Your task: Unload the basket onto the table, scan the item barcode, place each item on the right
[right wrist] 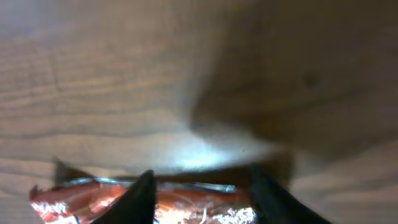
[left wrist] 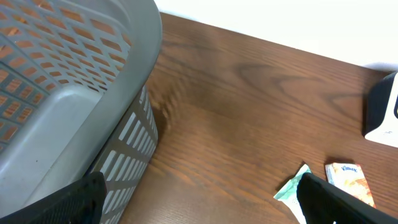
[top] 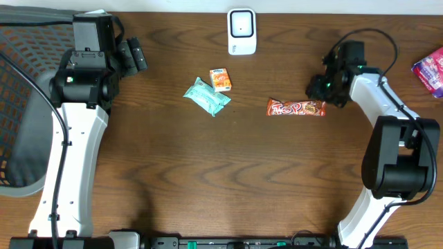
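Left arm (top: 73,138): stretched up the left side of the table (top: 208,180), wrist turned toward the middle, close beside the grey basket (top: 21,104).
Left gripper (top: 131,55): fingers spread wide, nothing between them; hanging over bare wood next to the basket wall.
Right arm (top: 387,138): reaching up the right side, forearm angled inward, wrist tipped down toward the wood.
Right gripper (top: 320,86): low over the right end of the candy bar (top: 296,108); fingers (right wrist: 140,199) partly apart, red wrapper showing in the gap; clamped on it or only straddling it, cannot tell, wrist view blurred.
Arms: two.
Candy bar: one, red wrapper, flat on the wood right of centre, long side running left to right.
Scanner (top: 241,31): one, white, at the far edge near the middle, well apart from the bar.
Green packet (top: 206,96): one, near the centre, left of the bar.
Orange pack (top: 221,79): one, small, just beside the green packet on its far side.
Purple packet (top: 430,69): one, at the right edge, partly cut off by the frame.
Basket: one, slotted walls, off the left side.
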Action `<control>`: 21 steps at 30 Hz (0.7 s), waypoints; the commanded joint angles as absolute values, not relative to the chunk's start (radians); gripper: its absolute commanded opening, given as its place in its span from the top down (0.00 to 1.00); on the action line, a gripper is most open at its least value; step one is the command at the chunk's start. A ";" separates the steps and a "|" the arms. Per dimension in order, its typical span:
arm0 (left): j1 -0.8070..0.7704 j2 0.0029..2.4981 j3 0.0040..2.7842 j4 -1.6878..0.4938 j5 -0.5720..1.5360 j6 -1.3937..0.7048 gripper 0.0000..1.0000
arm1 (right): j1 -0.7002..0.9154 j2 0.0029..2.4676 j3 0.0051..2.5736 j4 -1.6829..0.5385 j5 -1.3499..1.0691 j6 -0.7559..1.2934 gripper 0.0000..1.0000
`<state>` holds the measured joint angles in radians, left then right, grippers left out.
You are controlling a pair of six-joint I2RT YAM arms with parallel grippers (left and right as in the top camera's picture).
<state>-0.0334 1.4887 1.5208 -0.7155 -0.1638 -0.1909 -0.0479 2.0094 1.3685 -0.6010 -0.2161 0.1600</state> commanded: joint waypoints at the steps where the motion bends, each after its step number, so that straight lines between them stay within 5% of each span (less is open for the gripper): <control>1: -0.028 1.496 1.522 -0.718 -0.176 -0.204 0.02 | -0.044 2.017 1.330 -0.609 -0.245 0.152 0.79; 5: -0.028 1.496 1.522 -0.718 -0.176 -0.204 0.02 | -0.044 2.016 1.330 -0.693 -0.247 0.194 0.99; 16: -0.028 1.496 1.522 -0.718 -0.176 -0.204 0.02 | -0.025 1.992 1.361 -0.980 -0.438 0.161 0.96; 19: -0.028 1.496 1.522 -0.718 -0.176 -0.204 0.02 | -0.019 1.988 1.373 -0.949 -0.398 0.152 0.86; 20: -0.028 1.496 1.522 -0.718 -0.176 -0.204 0.02 | -0.016 1.988 1.372 -0.907 -0.397 0.152 0.56; 21: -0.028 1.496 1.522 -0.718 -0.176 -0.204 0.03 | -0.014 1.988 1.372 -0.887 -0.393 0.152 0.43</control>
<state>-0.0334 1.4887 1.5208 -0.7155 -0.1638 -0.1909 -0.0242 2.0094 1.3445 -0.9340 -0.3859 0.1726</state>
